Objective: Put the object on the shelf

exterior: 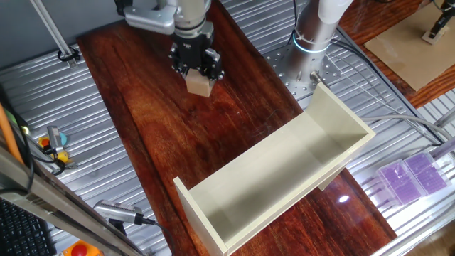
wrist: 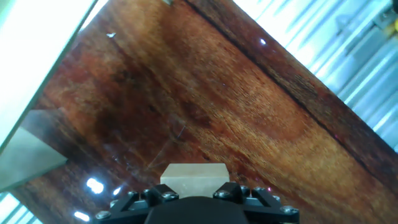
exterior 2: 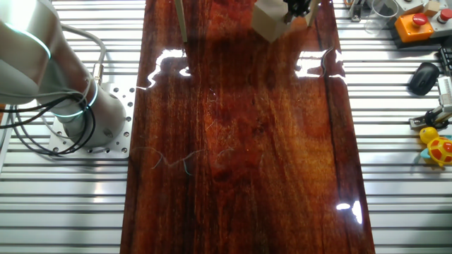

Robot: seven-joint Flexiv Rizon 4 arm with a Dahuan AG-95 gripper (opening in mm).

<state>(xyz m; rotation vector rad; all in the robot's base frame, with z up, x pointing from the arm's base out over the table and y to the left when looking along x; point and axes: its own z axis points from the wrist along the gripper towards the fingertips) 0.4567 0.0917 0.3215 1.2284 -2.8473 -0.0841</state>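
Observation:
The small light tan wooden cube (exterior: 200, 83) hangs between my black fingers, held above the dark wooden tabletop near its far end. My gripper (exterior: 196, 65) is shut on it. In the hand view the cube (wrist: 194, 173) sits just beyond the fingers at the bottom edge. In the other fixed view the cube (exterior 2: 268, 19) is at the top edge, with the gripper (exterior 2: 297, 8) mostly cut off. The long cream-white open box shelf (exterior: 284, 167) lies diagonally on the table, nearer the camera and to the right of the gripper. Its panel edge shows in the hand view (wrist: 37, 68) at left.
The arm's base (exterior: 313, 35) stands on a metal plate right of the table. A pale wooden board (exterior: 419, 50) lies at far right. Purple boxes (exterior: 416, 174), cables, a red button box (exterior 2: 413, 25), a mouse (exterior 2: 424, 77) and yellow toys (exterior 2: 438, 144) lie around the table.

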